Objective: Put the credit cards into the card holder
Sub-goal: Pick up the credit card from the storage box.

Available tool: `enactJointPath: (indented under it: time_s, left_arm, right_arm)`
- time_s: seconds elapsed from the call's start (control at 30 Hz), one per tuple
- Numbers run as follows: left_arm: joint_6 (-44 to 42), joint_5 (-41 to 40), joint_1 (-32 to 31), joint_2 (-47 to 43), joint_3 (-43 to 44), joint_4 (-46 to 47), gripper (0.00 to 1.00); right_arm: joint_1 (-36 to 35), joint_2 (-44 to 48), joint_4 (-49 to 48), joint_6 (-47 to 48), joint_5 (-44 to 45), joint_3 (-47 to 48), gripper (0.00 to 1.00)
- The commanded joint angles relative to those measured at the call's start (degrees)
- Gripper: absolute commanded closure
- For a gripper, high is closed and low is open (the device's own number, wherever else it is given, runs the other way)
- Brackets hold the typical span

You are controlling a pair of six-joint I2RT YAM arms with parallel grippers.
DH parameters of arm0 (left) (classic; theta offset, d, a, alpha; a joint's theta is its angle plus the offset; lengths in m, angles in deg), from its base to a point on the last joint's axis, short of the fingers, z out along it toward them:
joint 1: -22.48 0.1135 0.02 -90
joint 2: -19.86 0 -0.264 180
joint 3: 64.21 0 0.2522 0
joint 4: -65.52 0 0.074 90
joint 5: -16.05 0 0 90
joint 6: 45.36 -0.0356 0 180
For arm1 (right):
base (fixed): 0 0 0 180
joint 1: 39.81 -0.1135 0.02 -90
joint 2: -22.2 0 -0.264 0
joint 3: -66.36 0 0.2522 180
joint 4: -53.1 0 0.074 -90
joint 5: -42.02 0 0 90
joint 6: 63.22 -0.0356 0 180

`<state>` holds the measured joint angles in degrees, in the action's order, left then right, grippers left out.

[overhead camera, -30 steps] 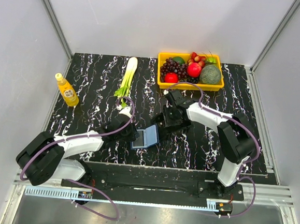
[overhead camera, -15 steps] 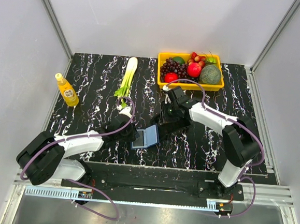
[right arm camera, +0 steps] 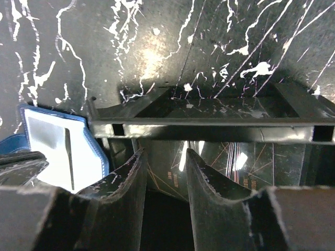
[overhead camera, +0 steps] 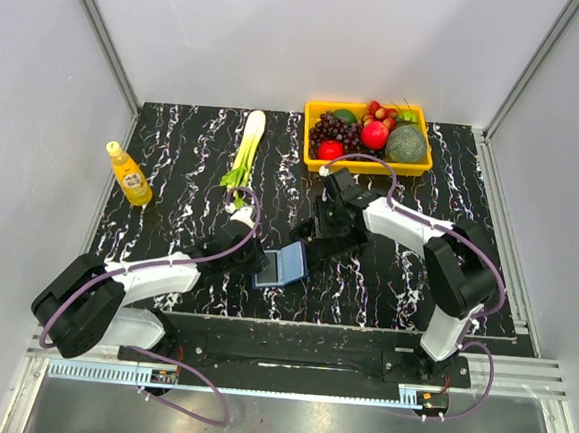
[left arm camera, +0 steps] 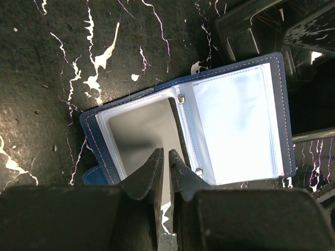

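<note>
The navy card holder [left arm camera: 188,125] lies open on the table, its clear sleeves facing up; it also shows in the top view [overhead camera: 284,265] and the right wrist view [right arm camera: 63,151]. A dark card fills its left sleeve [left arm camera: 141,133]. My left gripper [left arm camera: 165,155] is shut, with its tips over the holder's near edge at that sleeve. My right gripper [right arm camera: 165,157] is open and hangs above a black tray [right arm camera: 209,128]. In the tray lie dark credit cards [right arm camera: 170,170] with orange lines. No card is between the right fingers.
A yellow basket [overhead camera: 369,167] of fruit stands at the back right. A leek [overhead camera: 247,148] lies at the back centre, and a yellow bottle [overhead camera: 129,175] stands at the left. The black tray [overhead camera: 336,242] sits just right of the holder, mostly under my right arm.
My right gripper shifted slightly over the tray, its jaws narrowing and then widening again. The left arm and the card holder have not moved.
</note>
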<state>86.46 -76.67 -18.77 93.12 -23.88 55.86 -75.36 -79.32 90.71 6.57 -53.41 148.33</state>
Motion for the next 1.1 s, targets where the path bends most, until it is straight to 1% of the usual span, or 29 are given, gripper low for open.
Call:
enactJointPath:
  time_s: [0.0, 0.13, 0.3, 0.4, 0.67, 0.9, 1.07]
  left_arm:
    - [-0.34, 0.61, -0.23, 0.22, 0.5, 2.32, 0.87]
    - [-0.43, 0.7, -0.23, 0.22, 0.5, 2.32, 0.87]
    - [-0.34, 0.7, -0.23, 0.57, 0.5, 2.58, 0.87]
    - [-0.25, 1.05, -0.23, 0.93, 0.59, 2.84, 0.87]
    - [-0.08, 0.88, -0.14, 1.01, 0.5, 2.58, 0.87]
    - [-0.08, 0.26, -0.23, 0.93, 0.68, 2.05, 0.88]
    - [0.01, 0.52, -0.23, 0.93, 0.77, 2.14, 0.88]
  right_arm:
    - [0.22, -2.72, 0.31, -0.54, 0.25, 1.14, 0.58]
    - [0.22, -3.08, -0.12, -0.71, -2.12, 0.79, 0.6]
    - [0.22, -2.02, -2.14, -0.62, -6.69, 0.0, 0.65]
    - [0.31, -1.32, -3.2, -0.71, -9.41, 0.0, 0.67]
    - [0.31, 0.7, -4.43, -1.68, -11.88, -0.53, 0.73]
    - [0.31, 3.42, -5.66, -2.82, -13.82, -1.58, 0.74]
    - [0.31, 2.11, -6.1, -3.0, -15.4, -1.76, 0.74]
